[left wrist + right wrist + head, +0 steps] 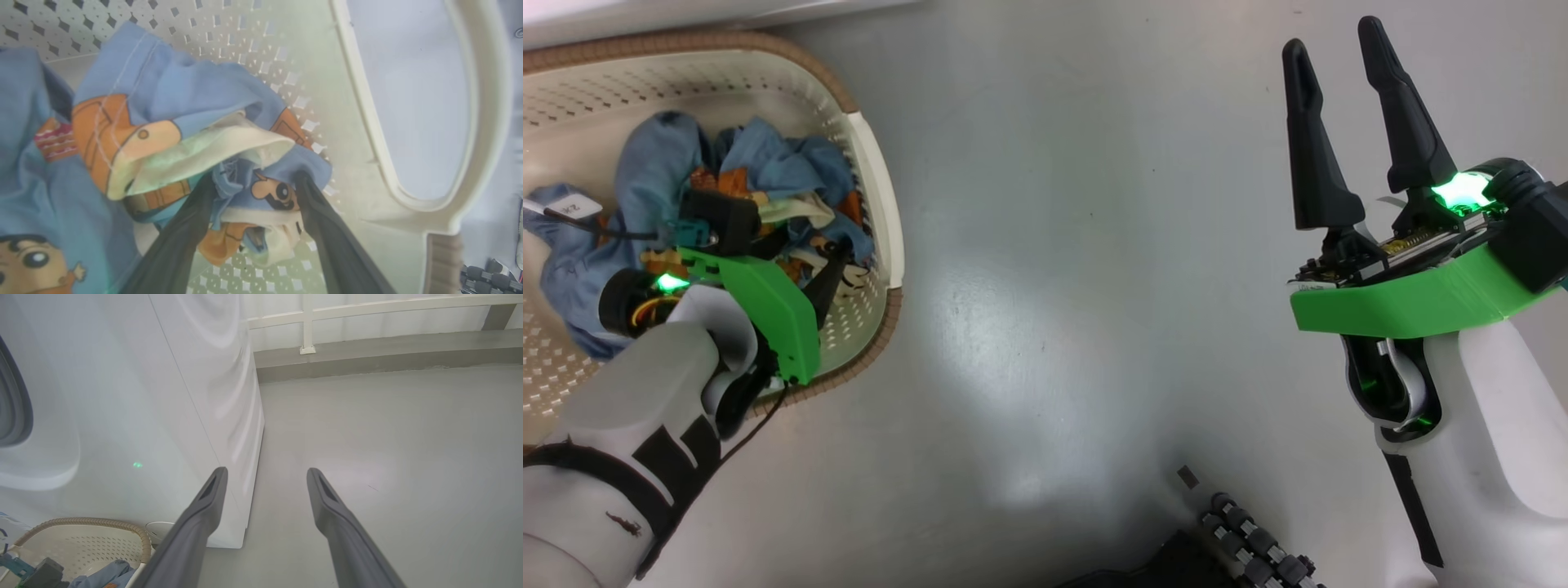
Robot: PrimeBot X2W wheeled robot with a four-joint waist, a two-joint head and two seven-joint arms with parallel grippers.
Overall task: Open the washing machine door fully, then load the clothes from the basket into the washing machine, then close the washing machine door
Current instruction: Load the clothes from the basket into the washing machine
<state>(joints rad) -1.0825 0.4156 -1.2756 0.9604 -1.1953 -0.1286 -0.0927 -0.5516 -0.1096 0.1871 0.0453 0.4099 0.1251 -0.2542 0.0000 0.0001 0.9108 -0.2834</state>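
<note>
A grey floor [1054,245] beside the washing machine [122,396]: at left, the basket [882,204] is set close to the machine, with the clothes [654,180] heaped inside. The left claw [257,179] is sunk into the heap, spread wide around a bunched blue-and-cream fold, with nothing pinched yet. A deep bite on the bunched layers, clear of the perforated wall, is advised before closing. At right, the right claw [1333,37] is held released and empty over bare floor.
</note>
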